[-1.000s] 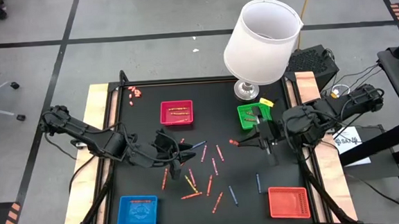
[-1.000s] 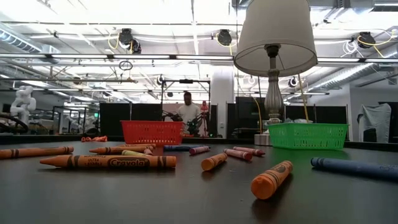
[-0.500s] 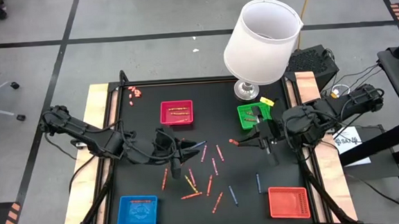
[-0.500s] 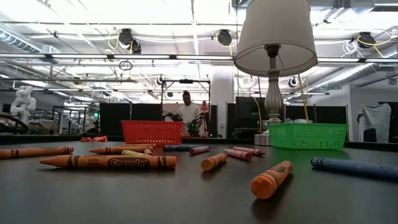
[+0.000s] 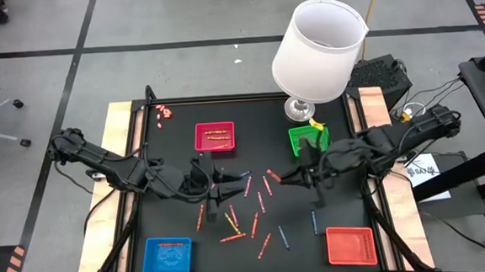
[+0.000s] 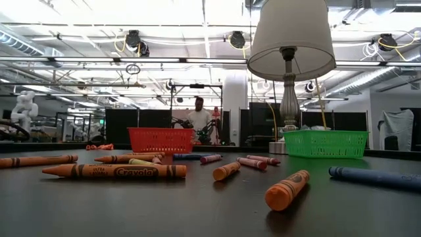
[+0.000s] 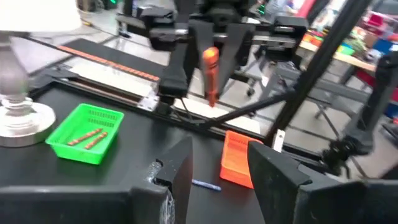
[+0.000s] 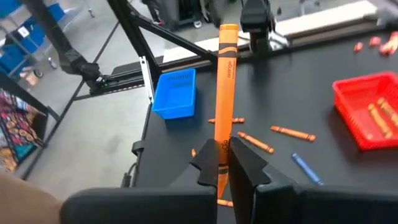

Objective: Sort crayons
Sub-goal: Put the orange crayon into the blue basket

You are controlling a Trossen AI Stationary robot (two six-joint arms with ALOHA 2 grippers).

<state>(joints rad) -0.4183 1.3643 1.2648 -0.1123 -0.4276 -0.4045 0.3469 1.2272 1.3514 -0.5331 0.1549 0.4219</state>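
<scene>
Several crayons [image 5: 245, 210] lie loose on the black table [image 5: 171, 216], mostly near its middle; the low view shows an orange one [image 6: 115, 171] close by. My right gripper [image 5: 285, 177] hovers right of the table's middle, shut on an orange crayon [image 8: 225, 81]. My left gripper [image 5: 232, 187] hovers facing it from the left, open, with nothing between its fingers [image 7: 180, 168]. In the left wrist view the held crayon [image 7: 210, 71] points this way. My right gripper pinches the orange crayon's near end [image 8: 221, 149] between its two fingers. The crayon sticks out past the fingertips at an angle to them, toward the table's left and slanting up. It is lifted clear of the table.
A red tray [image 5: 215, 136] and a green tray [image 5: 308, 139], each with crayons in it, stand at the far side. A blue tray [image 5: 167, 254] and an orange-red tray [image 5: 350, 245] stand at the near edge. A lamp [image 5: 317, 51] stands at the far right.
My right gripper has gone toward the table's left and a little down, rolling about its own line, with the orange crayon still in its fingers and clear of the table.
</scene>
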